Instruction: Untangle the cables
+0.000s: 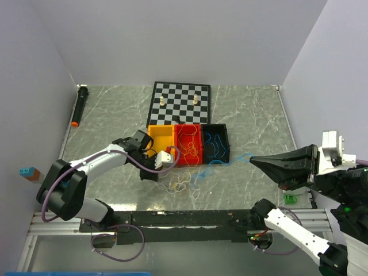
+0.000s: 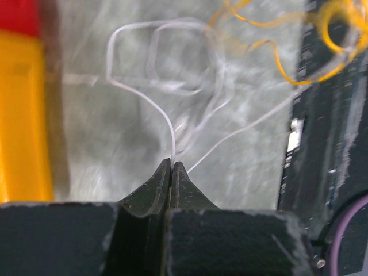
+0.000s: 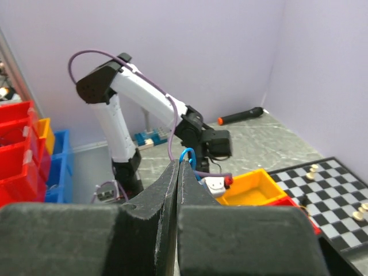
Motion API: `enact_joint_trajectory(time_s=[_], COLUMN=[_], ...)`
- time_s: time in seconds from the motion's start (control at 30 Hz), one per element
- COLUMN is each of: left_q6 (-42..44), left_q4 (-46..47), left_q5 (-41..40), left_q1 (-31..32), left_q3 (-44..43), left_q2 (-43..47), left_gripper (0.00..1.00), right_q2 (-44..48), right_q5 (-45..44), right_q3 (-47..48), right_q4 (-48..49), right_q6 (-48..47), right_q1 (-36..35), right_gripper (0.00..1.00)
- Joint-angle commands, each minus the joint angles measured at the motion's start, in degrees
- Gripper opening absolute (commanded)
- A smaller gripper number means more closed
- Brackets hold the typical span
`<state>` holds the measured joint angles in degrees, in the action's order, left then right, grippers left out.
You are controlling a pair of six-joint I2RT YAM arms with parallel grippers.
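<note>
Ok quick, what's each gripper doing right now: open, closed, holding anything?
Left gripper: closed, pinching the white cable at its tips.
Right gripper: closed, pinching the blue cable at its tips.

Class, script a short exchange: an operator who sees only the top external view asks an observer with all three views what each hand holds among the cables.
Operator: From above I can't tell whether the left hand has caught anything. Has it?
Observer: Yes. The left wrist view shows it shut on a whitish cable, pinched right at the tip.
Operator: And the right hand, out at the side?
Observer: Its wrist view shows it shut too, with a loop of the blue cable sticking out at the tip.
</note>
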<state>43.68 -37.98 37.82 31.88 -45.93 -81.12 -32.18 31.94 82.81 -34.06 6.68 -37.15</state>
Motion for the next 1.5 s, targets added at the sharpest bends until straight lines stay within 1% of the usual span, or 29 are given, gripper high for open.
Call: enact_joint_trajectory(time_s=[0.0,0.13,0.23,0.37,0.57,0.73,0.93,0.97,1.03,1.13,1.2,1.33,1.47], left_q6=[4.38,6.59,8.08,8.79,11.25,13.53,18.89,19.94,21.44,21.97,21.97,22.85,22.94], left_q4=[-1.13,-0.08,1.23,1.94,5.89,8.00,11.86,12.66,13.36,12.06,11.70,12.66,12.84], left_q5=[-3.10,-9.15,-11.97,-14.00,-22.26,-24.98,-31.39,-32.10,-32.73,-31.15,-30.35,-31.49,-31.67], left_q1=[-4.27,-6.91,-7.97,-8.94,-10.52,-14.03,-21.84,-23.08,-25.89,-28.71,-29.68,-30.73,-31.09], left_q3=[0.75,3.30,5.15,5.68,9.72,12.53,16.22,16.75,17.02,15.62,14.91,15.61,16.14], left_q2=[2.63,3.69,4.04,3.95,3.69,3.95,1.67,1.32,0.27,-0.88,-0.97,-0.53,-0.88], left_gripper=[0.01,0.01,0.01,0.01,0.01,0.01,0.01,0.01,0.01,0.01,0.01,0.01,0.01], right_q2=[-0.07,0.11,-0.34,0.02,-1.74,-2.10,-2.45,-1.92,-1.30,-3.31,-4.90,-6.04,-9.11], right_q5=[-4.60,-8.82,-13.47,-19.45,-22.36,-25.35,-30.27,-31.75,-33.42,-32.91,-32.47,-34.57,-34.14], right_q3=[4.02,9.99,15.00,17.04,20.81,19.24,19.67,19.24,18.10,19.85,21.16,21.43,25.21], right_q4=[-2.58,-3.55,-3.47,0.48,3.92,7.68,10.06,11.72,15.16,14.56,14.03,16.92,15.70], right_q6=[-2.63,-5.00,-6.15,-9.13,-11.68,-13.70,-17.57,-18.53,-20.12,-21.96,-22.32,-25.21,-26.80], right_q1=[-0.30,-0.30,-0.30,-0.30,-0.30,-0.30,-0.30,-0.30,-0.30,-0.38,-0.38,-0.38,-0.38], right_gripper=[0.00,0.00,0.00,0.00,0.00,0.00,0.00,0.00,0.00,0.00,0.00,0.00,0.00])
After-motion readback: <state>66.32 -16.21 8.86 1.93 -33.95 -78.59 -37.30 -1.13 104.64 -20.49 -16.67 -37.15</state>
